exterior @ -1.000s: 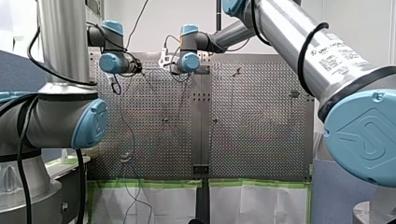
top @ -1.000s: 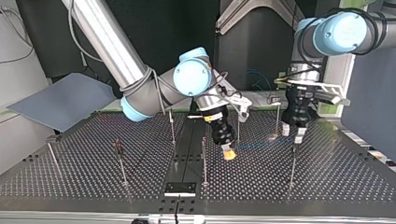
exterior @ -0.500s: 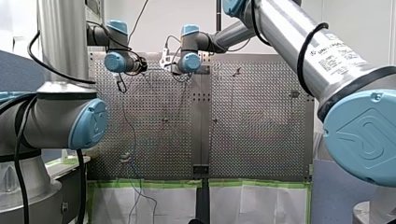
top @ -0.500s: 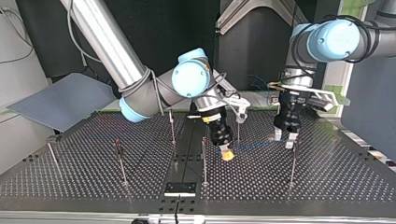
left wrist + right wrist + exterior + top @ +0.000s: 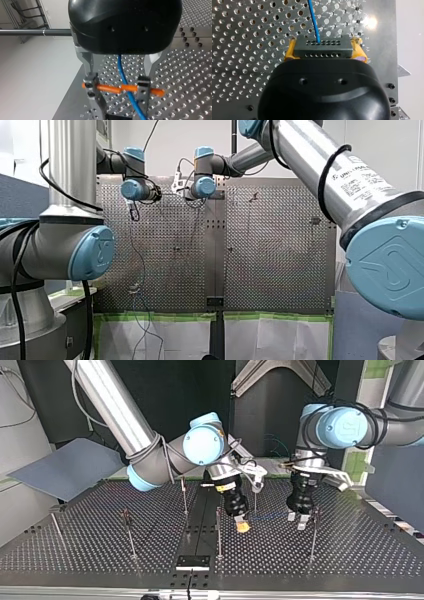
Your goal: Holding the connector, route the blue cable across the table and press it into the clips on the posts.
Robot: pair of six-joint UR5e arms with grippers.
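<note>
My right gripper (image 5: 324,49) has yellow pads and is shut on the dark grey connector (image 5: 322,41). The blue cable (image 5: 314,20) leaves the connector ahead of it. In the top view this gripper (image 5: 242,525) hangs low over the perforated table (image 5: 350,555), beside a thin post (image 5: 218,530). The blue cable (image 5: 267,516) runs from it to my left gripper (image 5: 299,521). In the left wrist view my left gripper (image 5: 116,87) is open. The cable (image 5: 122,75) passes loose between its metal fingers (image 5: 91,82), across an orange bar (image 5: 107,88).
Several thin posts stand on the table, among them one (image 5: 313,537) just beside my left gripper and others (image 5: 130,535) toward the top view's left. A black plate (image 5: 192,561) sits at the near edge. A grey board (image 5: 65,467) leans at the far left.
My left arm has moved toward the top view's left, closing on my right gripper. My right gripper has barely shifted and still holds the connector.
</note>
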